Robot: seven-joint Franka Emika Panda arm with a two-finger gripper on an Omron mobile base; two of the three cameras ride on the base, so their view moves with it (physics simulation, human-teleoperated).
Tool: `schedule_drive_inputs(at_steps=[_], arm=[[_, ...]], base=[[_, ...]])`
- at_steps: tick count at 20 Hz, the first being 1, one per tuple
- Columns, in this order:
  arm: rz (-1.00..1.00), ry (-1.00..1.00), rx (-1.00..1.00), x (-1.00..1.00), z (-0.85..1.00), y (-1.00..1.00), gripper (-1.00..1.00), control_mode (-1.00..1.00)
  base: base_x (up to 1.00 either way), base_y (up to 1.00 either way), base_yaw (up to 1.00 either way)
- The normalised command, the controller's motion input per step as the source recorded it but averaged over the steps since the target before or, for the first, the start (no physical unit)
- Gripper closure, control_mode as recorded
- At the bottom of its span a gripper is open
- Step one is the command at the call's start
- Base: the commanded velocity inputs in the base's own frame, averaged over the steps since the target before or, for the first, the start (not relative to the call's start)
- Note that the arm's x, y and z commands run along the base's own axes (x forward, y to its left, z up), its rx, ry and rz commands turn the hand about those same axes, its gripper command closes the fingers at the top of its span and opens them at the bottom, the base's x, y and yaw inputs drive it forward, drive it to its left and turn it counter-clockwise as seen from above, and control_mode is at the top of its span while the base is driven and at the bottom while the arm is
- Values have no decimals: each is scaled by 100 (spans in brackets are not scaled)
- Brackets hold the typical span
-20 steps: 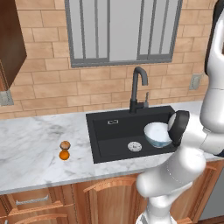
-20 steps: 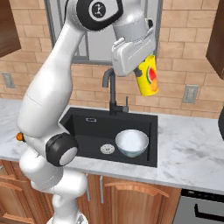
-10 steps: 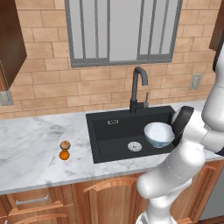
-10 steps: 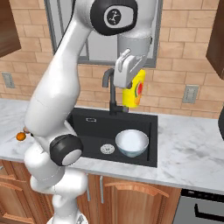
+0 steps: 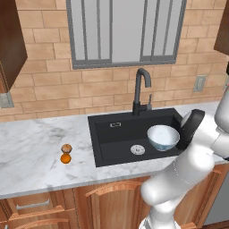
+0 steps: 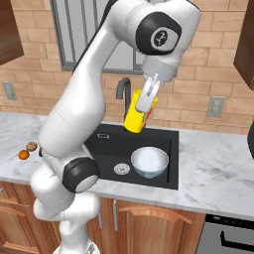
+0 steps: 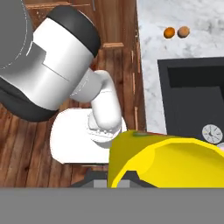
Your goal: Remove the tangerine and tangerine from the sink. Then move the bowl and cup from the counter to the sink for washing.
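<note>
My gripper [image 6: 145, 101] is shut on the yellow cup [image 6: 134, 118], which hangs in the air over the back part of the black sink [image 6: 105, 149], in front of the faucet. The cup's yellow wall [image 7: 170, 162] shows close in the hand view. The white bowl [image 5: 163, 137] [image 6: 149, 161] sits upright in the sink's right half, beside the silver drain [image 5: 137, 150]. Two tangerines lie on the counter [image 5: 31, 152] left of the sink: a bright orange one [image 5: 65, 158] [image 6: 23, 155] [image 7: 169, 32] and a duller tan one [image 5: 66, 148] [image 6: 32, 146] [image 7: 183, 31].
A dark curved faucet [image 5: 141, 89] stands behind the sink, under a window in the brick wall. Wooden cabinets run below the counter. My own white arm rises in front of the sink's right side [image 5: 192, 152]. The marble to the right of the sink [image 6: 218, 168] is bare.
The arm has carried the cup down and to the left, from high beside the window to a spot just above the sink. The bowl and tangerines have stayed put.
</note>
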Motion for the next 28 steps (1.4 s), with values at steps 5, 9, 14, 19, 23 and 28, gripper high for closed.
schedule_drive_inputs(at_steps=[5, 9, 14, 19, 23, 28], arm=[[14, -17, -5, 0, -59, 28, 100, -100], [14, -17, -19, 0, -68, 34, 100, -100], [17, -23, -28, 4, -63, 38, 100, -100], [13, -16, -17, 25, -34, 23, 100, -100], [14, -2, -11, 22, -22, 16, 100, -100], [15, 0, -5, 21, -11, 15, 100, -100]], base=[[0, 0, 0], [0, 0, 0], [0, 0, 0], [0, 0, 0], [0, 0, 0], [0, 0, 0]])
